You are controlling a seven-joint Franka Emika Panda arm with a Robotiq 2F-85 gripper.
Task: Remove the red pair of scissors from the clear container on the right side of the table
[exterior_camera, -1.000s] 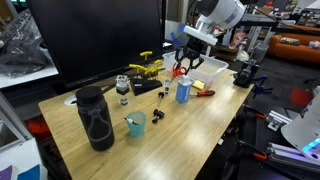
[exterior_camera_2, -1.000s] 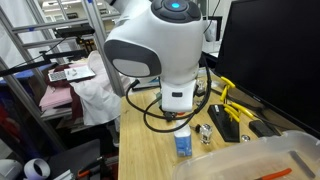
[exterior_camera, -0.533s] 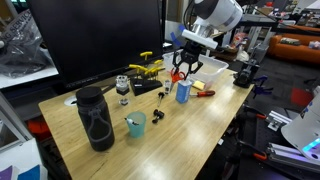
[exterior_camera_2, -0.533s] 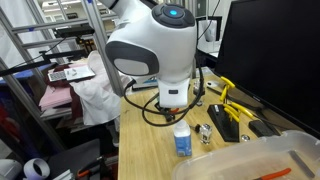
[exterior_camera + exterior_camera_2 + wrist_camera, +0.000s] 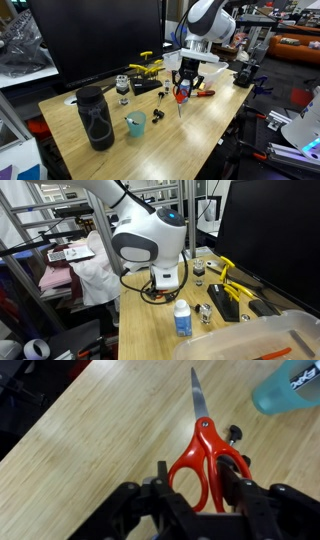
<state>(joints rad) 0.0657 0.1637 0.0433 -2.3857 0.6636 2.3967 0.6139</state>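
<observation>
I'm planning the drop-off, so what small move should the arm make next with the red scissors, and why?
Probably lower straight down toward the light wood-grain table and lay them there. The gripper is shut on the red-handled scissors with short silvery blades, which hang tip-down, already clear of the translucent plastic container, with bare wood beneath the tip.

I see the white arm (image 5: 148, 245) bulking over the table (image 5: 145, 332), black cables (image 5: 150, 292) looped beneath it, a small blue-labelled bottle (image 5: 181, 318) upright nearby, yellow-handled tools (image 5: 228, 292) beside my dark monitor (image 5: 270, 225), the clear container (image 5: 240, 342) blurred in the foreground
</observation>
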